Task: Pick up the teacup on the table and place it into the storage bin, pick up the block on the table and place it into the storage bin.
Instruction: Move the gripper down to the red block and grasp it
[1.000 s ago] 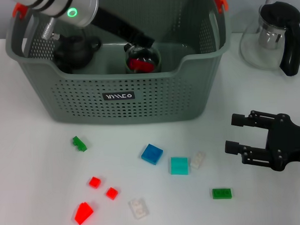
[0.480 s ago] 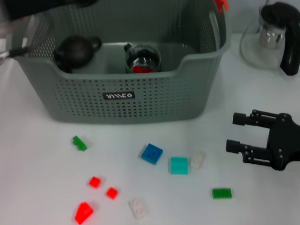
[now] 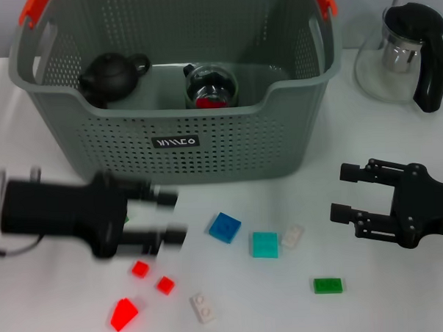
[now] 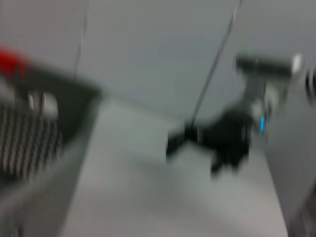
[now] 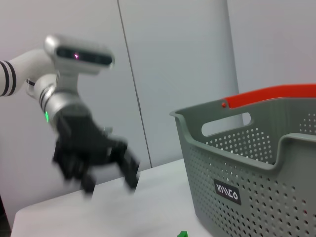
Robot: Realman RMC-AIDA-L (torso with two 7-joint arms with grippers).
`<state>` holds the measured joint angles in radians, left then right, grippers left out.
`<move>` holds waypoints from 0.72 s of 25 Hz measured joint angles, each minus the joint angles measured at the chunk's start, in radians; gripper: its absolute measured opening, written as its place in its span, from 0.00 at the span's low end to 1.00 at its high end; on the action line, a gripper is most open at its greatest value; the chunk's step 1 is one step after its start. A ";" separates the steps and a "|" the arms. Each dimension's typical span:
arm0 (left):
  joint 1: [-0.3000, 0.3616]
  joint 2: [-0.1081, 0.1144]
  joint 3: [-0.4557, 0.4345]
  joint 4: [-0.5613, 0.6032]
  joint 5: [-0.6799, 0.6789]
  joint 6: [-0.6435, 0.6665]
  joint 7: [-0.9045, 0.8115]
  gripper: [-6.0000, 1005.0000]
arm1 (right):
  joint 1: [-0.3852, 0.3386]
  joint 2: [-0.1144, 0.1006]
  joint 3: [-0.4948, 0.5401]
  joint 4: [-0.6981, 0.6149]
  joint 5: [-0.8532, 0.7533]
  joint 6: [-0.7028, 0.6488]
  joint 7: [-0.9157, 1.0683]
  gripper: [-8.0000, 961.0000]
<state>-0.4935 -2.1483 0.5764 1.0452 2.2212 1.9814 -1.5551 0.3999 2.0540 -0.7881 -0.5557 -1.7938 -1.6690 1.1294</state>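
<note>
The storage bin stands at the back centre of the table. Inside it sit a glass teacup holding a red block and a black teapot. My left gripper hangs open well above the table just in front of the bin's left part, empty, its fingers pointing right toward a blue block. In the right wrist view the left gripper shows beside the bin. My right gripper rests open and empty at the right.
Loose blocks lie in front of the bin: teal, white, green, two small red ones, a red wedge and another white one. A glass pitcher with a black handle stands at the back right.
My left arm has swung level from over the bin to in front of it, now covering the small green block at the left. The right gripper has hardly moved.
</note>
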 joint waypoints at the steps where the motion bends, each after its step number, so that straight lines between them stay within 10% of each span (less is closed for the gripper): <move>1: 0.004 -0.003 0.003 0.000 0.047 -0.001 0.025 0.60 | 0.000 0.000 -0.001 0.000 0.000 0.000 0.001 0.77; 18: 0.079 -0.030 0.026 -0.049 0.336 -0.170 0.322 0.60 | -0.007 0.001 0.003 0.001 -0.001 0.001 0.006 0.77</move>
<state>-0.4140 -2.1782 0.6020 0.9965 2.5573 1.8110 -1.2330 0.3931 2.0555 -0.7854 -0.5552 -1.7948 -1.6683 1.1351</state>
